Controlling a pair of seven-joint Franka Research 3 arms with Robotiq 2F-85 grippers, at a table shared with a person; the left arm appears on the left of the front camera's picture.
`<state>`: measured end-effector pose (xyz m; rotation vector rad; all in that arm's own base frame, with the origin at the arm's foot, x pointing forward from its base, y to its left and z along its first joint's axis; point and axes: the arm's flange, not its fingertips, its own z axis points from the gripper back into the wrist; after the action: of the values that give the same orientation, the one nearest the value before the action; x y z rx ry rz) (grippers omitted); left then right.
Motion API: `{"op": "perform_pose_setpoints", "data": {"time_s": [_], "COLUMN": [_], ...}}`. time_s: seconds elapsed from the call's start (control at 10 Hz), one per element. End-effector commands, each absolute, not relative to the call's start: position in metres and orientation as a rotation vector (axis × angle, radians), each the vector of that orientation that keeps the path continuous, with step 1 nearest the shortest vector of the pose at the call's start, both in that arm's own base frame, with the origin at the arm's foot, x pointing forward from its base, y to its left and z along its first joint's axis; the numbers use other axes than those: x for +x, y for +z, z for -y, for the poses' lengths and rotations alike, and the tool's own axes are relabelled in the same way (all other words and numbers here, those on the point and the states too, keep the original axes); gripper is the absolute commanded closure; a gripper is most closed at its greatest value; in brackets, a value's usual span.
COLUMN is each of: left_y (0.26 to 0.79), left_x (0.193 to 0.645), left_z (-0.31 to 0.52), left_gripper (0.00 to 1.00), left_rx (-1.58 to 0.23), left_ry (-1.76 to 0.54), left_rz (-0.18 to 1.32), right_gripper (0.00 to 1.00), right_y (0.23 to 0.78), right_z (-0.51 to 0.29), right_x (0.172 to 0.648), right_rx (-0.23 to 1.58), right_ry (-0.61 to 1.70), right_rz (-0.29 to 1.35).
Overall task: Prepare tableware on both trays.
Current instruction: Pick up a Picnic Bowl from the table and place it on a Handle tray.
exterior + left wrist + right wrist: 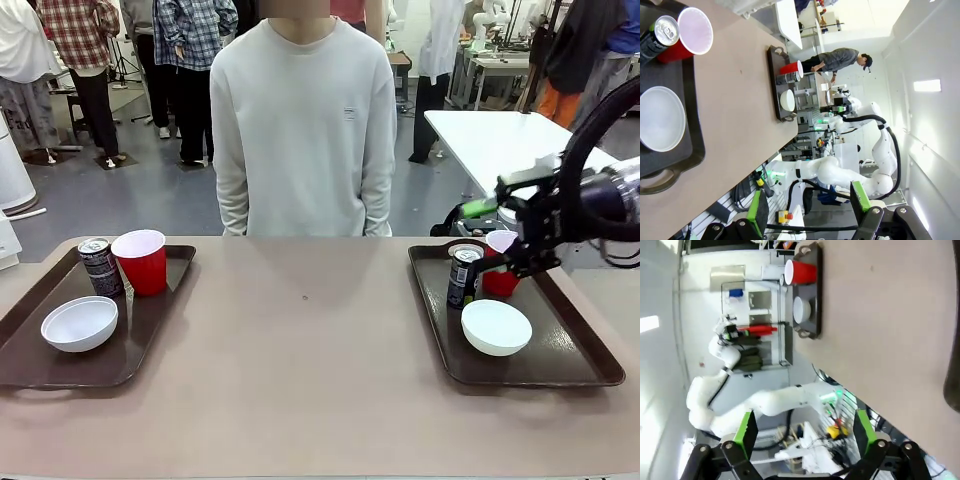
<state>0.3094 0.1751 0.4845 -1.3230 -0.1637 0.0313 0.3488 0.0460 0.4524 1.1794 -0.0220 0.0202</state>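
On the left tray stand a dark can, a red cup and a white bowl. The right tray holds a second can, a white bowl and a red cup partly behind my right gripper. That gripper hovers well above this cup's rim. In the right wrist view my right gripper is open with nothing between its green pads. My left gripper is open too, back from the left tray.
A person in a pale sweatshirt stands at the far edge, arms down. Bare tabletop lies between the trays. Another white table stands behind on the right.
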Motion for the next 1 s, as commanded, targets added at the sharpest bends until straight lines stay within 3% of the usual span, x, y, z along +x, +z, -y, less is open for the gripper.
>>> {"op": "perform_pose_setpoints", "data": {"time_s": [0.0,0.7,0.8,0.9], "left_y": [0.488,0.488,0.488,0.488], "left_x": [0.309,0.309,0.309,0.309], "left_z": [-0.176,-0.176,-0.176,-0.176], "left_gripper": [0.13,0.13,0.13,0.13], "left_rx": [-1.34,-1.34,-1.34,-1.34], "left_ry": [0.034,0.034,0.034,0.034], "left_rz": [0.167,0.167,0.167,0.167], "right_gripper": [0.0,0.0,0.0,0.0], "right_y": [0.372,0.447,0.453,0.48], "right_z": [-0.072,0.044,0.055,0.05], "right_x": [0.228,0.195,0.202,0.266], "right_rx": [1.146,1.122,1.128,1.122], "right_ry": [0.208,0.33,0.359,0.332], "right_rz": [0.076,0.062,0.029,0.05]}}
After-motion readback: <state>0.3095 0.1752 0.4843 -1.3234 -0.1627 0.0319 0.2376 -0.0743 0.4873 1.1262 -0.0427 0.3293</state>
